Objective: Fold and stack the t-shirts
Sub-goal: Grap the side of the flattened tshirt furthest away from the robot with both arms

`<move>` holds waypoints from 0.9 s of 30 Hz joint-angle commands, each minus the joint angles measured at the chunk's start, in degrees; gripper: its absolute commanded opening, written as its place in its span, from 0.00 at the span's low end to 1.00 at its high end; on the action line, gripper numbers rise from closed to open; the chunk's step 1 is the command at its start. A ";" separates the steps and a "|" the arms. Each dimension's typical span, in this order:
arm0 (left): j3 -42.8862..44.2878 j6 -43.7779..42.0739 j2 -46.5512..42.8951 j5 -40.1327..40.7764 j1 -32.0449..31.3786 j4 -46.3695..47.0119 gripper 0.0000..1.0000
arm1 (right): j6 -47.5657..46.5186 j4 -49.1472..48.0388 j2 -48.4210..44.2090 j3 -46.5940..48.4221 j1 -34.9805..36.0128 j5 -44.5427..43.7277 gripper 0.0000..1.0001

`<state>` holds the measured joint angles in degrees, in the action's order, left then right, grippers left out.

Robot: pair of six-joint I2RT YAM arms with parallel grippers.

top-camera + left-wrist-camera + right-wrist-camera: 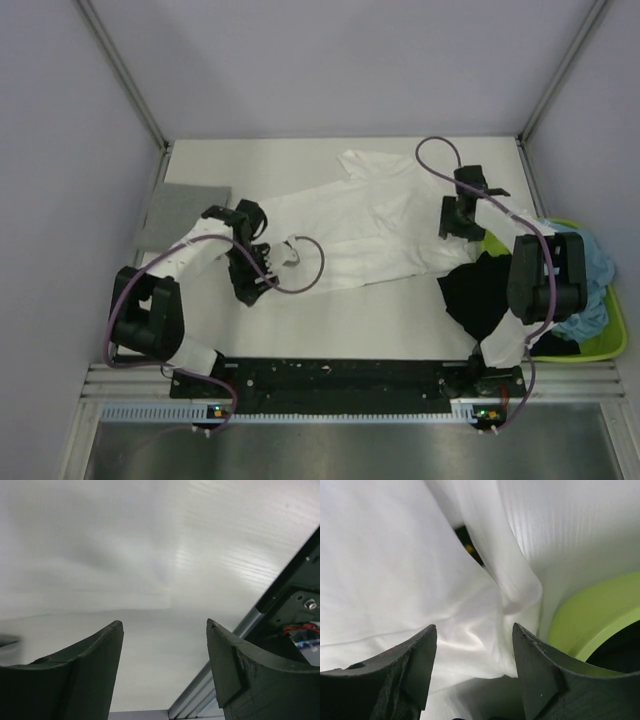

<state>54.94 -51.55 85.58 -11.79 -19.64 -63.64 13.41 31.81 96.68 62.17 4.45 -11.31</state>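
Note:
A white t-shirt (pixel 370 230) lies spread across the middle of the table. My right gripper (pixel 453 222) is open just above its right end. In the right wrist view white cloth (pixel 410 570) fills the gap between the open fingers (pixel 475 627), which hold nothing. My left gripper (pixel 257 283) is open and empty at the shirt's left end, pointing almost straight down. In the left wrist view (pixel 165 625) only bare table shows between the fingers. A folded grey t-shirt (pixel 185 215) lies at the back left. A black t-shirt (pixel 480 292) hangs out of the tray. A light blue one (pixel 597 268) lies in it.
The lime-green tray (pixel 612 345) stands at the right edge, close to my right arm, and its rim shows in the right wrist view (pixel 590 615). The near rail (pixel 240 635) runs just past the left fingers. Enclosure walls stand at the back and both sides.

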 commanded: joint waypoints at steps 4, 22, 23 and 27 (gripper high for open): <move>33.52 4.96 9.66 -10.53 11.27 -2.55 0.74 | -13.05 -3.24 0.16 23.40 5.66 12.43 0.64; 65.65 9.18 44.05 0.10 16.74 6.77 0.73 | 28.33 -19.33 38.22 55.69 6.19 19.93 0.47; 65.74 9.71 44.93 0.36 16.74 6.95 0.73 | 29.21 -19.25 38.92 55.69 6.36 19.84 0.47; 66.26 11.73 48.88 1.86 16.74 6.42 0.73 | 31.76 -19.60 41.47 55.07 7.06 18.61 0.48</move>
<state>118.96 -41.89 131.17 -11.07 -3.05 -58.48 38.92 17.30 137.91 116.25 10.39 7.81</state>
